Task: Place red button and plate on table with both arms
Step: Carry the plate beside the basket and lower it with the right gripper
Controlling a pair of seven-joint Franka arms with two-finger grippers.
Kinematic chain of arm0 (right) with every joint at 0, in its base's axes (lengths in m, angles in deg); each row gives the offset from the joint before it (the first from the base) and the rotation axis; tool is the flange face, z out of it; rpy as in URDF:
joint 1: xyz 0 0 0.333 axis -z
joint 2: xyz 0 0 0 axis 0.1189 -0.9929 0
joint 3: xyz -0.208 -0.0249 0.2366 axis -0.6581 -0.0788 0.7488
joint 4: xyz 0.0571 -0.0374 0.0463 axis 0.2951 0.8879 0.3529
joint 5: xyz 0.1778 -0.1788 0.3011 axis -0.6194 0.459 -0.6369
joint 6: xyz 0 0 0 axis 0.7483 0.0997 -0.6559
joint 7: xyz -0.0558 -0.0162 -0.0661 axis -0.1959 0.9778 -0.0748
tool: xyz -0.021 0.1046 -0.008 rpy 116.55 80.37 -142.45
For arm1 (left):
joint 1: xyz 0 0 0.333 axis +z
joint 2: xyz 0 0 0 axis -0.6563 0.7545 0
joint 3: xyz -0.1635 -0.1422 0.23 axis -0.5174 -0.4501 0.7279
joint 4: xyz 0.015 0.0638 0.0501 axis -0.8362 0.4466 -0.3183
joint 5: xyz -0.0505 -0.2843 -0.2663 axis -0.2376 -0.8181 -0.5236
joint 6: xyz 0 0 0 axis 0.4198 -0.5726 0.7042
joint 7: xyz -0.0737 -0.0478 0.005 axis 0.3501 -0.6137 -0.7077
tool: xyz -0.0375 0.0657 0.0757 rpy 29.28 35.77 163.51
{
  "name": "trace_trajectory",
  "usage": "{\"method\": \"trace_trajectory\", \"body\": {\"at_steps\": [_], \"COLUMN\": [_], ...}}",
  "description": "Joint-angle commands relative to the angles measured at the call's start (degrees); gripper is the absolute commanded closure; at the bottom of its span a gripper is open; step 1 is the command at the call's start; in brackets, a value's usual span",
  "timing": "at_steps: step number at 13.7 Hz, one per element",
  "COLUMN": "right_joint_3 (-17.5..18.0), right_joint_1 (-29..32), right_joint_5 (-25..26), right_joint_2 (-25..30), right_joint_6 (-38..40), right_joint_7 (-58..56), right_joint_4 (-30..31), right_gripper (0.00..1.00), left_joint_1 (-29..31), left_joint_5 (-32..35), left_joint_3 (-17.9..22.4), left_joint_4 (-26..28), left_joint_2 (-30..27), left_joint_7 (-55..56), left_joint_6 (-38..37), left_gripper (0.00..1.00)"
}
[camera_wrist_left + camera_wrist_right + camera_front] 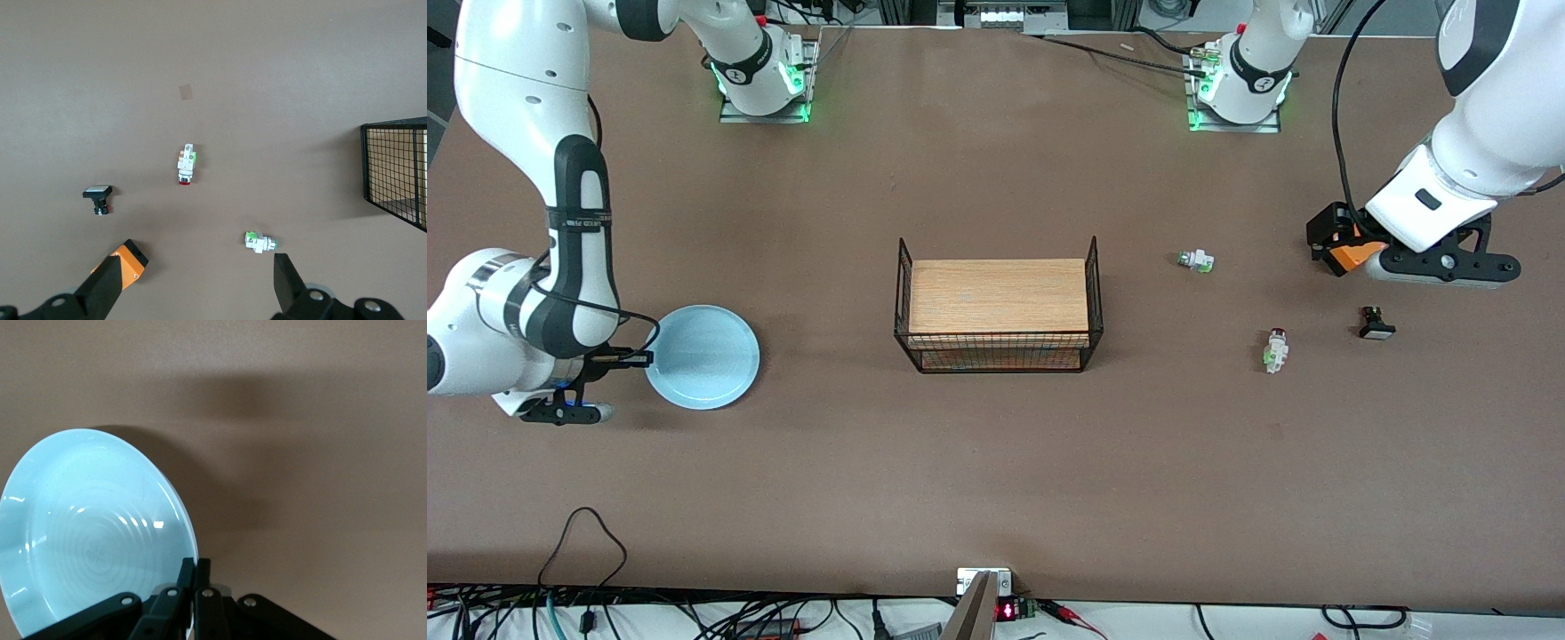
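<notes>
The light blue plate (703, 356) is at the right arm's end of the table. My right gripper (638, 358) is shut on its rim. In the right wrist view the plate (87, 533) stands tilted over the brown table (320, 453), with the shut right gripper (197, 570) pinching its edge. The red button (1276, 348) lies on the table (996, 480) toward the left arm's end. My left gripper (1334, 244) is open and empty, up over the table. In the left wrist view the red button (186, 165) lies apart from the left gripper (197, 267).
A white-green switch (1195, 260) (259, 242) lies farther from the front camera than the red button. A black-based switch (1376, 324) (99, 199) lies beside the button, toward the left arm's end. A wood-topped black wire rack (999, 307) (397, 173) stands mid-table.
</notes>
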Motion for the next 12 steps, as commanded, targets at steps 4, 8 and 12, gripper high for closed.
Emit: {"method": "trace_trajectory", "body": {"at_steps": [4, 8, 12], "right_joint_3": [1.4, 2.45, 3.07], "right_joint_1": [0.17, -0.01, 0.17], "right_joint_5": [-4.11, -5.25, -5.52], "right_joint_2": [0.95, 1.04, 0.95], "right_joint_6": [-6.03, -10.23, -11.13], "right_joint_7": [-1.75, -1.75, -1.75], "right_joint_4": [6.33, 9.75, 9.5], "right_gripper": [1.0, 1.0, 1.0], "left_joint_1": [-0.32, -0.32, -0.41], "left_joint_5": [-0.27, -0.27, -0.27], "left_joint_3": [0.27, 0.27, 0.27], "left_joint_4": [-0.4, -0.4, -0.4], "left_joint_2": [-0.48, -0.39, -0.48], "left_joint_7": [0.19, 0.28, 0.28], "left_joint_6": [-0.55, -0.55, -0.55], "left_gripper": [0.0, 0.0, 0.0]}}
